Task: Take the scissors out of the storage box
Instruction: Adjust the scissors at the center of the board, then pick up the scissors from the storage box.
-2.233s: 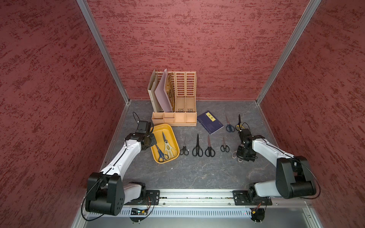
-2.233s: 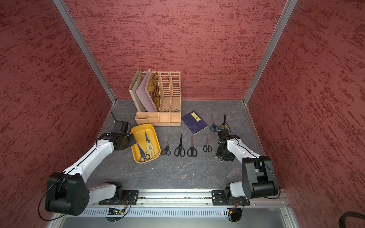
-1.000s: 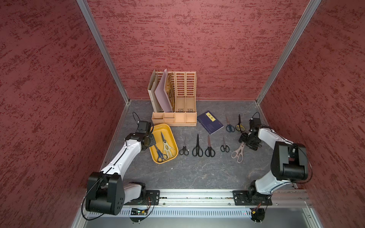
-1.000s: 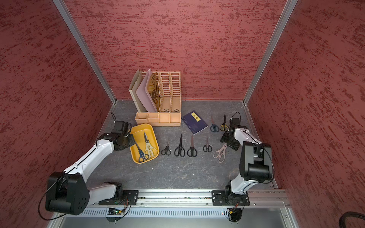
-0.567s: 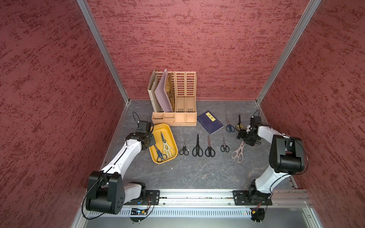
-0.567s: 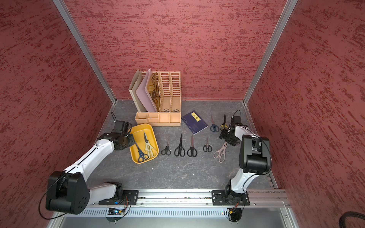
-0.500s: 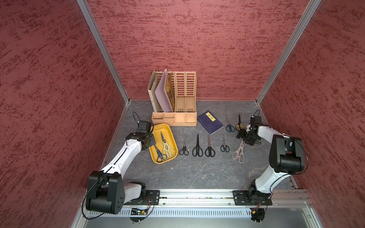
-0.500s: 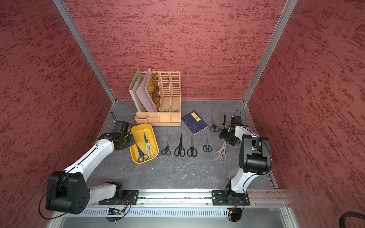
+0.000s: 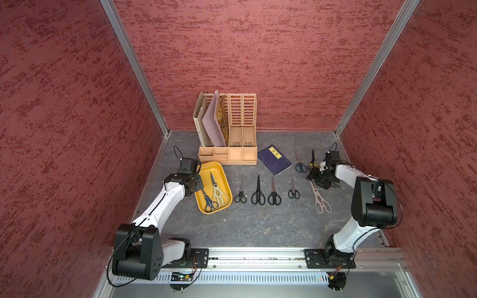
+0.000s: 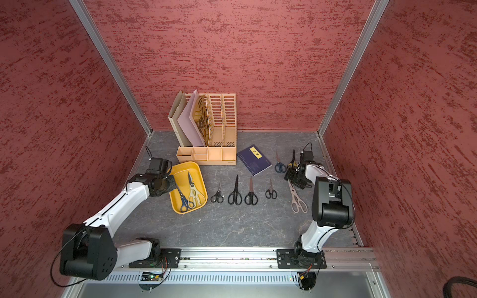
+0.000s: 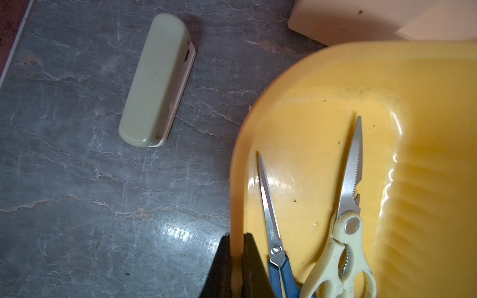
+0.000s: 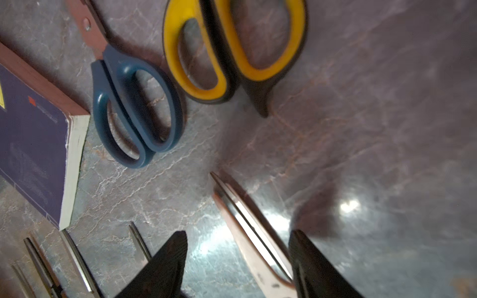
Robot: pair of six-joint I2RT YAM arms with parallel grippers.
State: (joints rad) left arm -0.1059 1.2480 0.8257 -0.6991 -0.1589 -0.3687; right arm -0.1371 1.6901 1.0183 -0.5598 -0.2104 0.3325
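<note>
The yellow storage box (image 9: 206,167) sits flat on the desk (image 9: 258,227). Two scissors lie in it: a blue pair (image 9: 207,201) and a big cream pair (image 9: 218,192). Seven other pairs (image 9: 258,196) lie outside it.

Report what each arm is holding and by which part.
The left jaws are shut on the storage box at its side rim. The right jaws stand open around the blade of the pale pink scissors, holding nothing.

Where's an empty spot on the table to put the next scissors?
The wide grey stretch between the row of black scissors and the front rail is bare. It is crowded around the notebook and the right hand.
</note>
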